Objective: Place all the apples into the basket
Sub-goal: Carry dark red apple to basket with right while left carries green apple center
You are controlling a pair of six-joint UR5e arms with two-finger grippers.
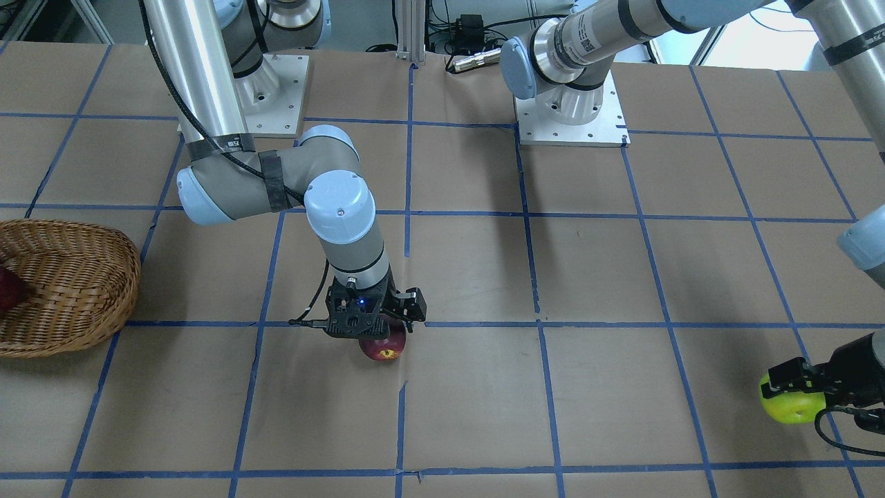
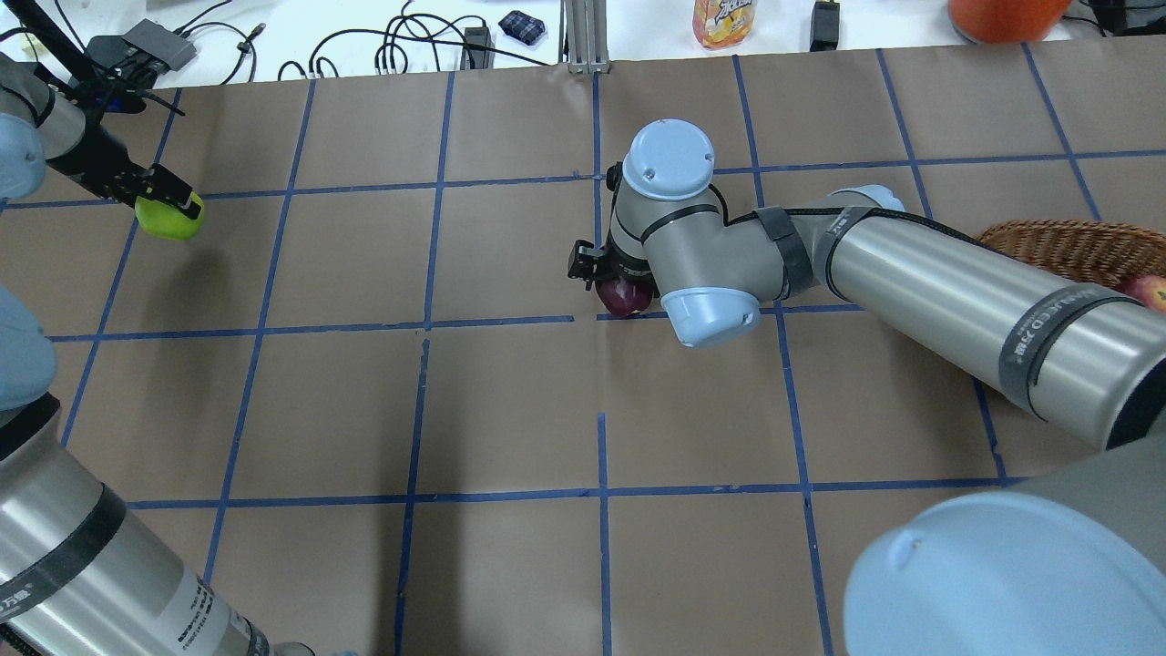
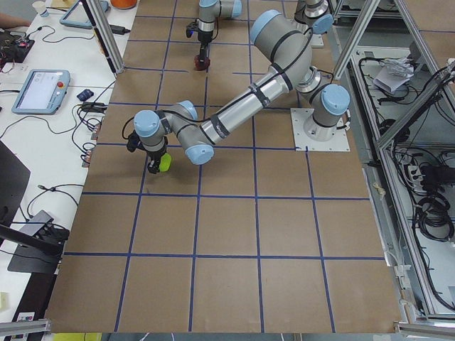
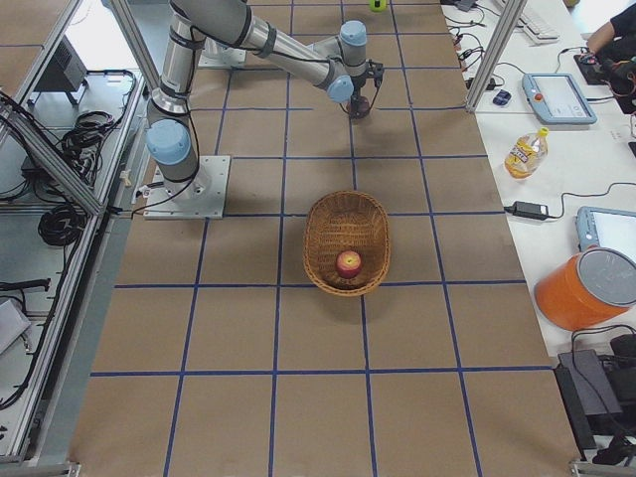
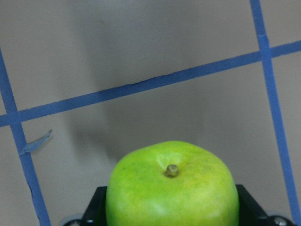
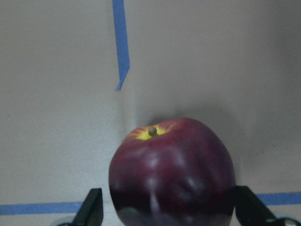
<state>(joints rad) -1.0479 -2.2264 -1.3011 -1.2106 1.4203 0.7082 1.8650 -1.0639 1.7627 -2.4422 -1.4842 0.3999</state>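
Observation:
The dark maroon apple (image 1: 384,346) sits on the table near its middle. My right gripper (image 1: 377,330) points straight down over it. In the right wrist view its fingers (image 6: 92,209) straddle the apple (image 6: 171,172), with a thin gap on the view's left, so it is open. The yellow-green apple (image 2: 170,219) is at the table's far left, and my left gripper (image 2: 166,202) is shut on it. The left wrist view shows the apple (image 5: 171,188) filling the jaws. The red apple (image 4: 348,263) lies in the wicker basket (image 4: 328,224), on my right side.
The basket (image 2: 1048,244) is partly hidden by my right forearm in the overhead view. A juice bottle (image 4: 524,152), an orange bucket (image 4: 586,288) and cables stand on the white bench beyond the table's far edge. Blue tape grids the brown paper.

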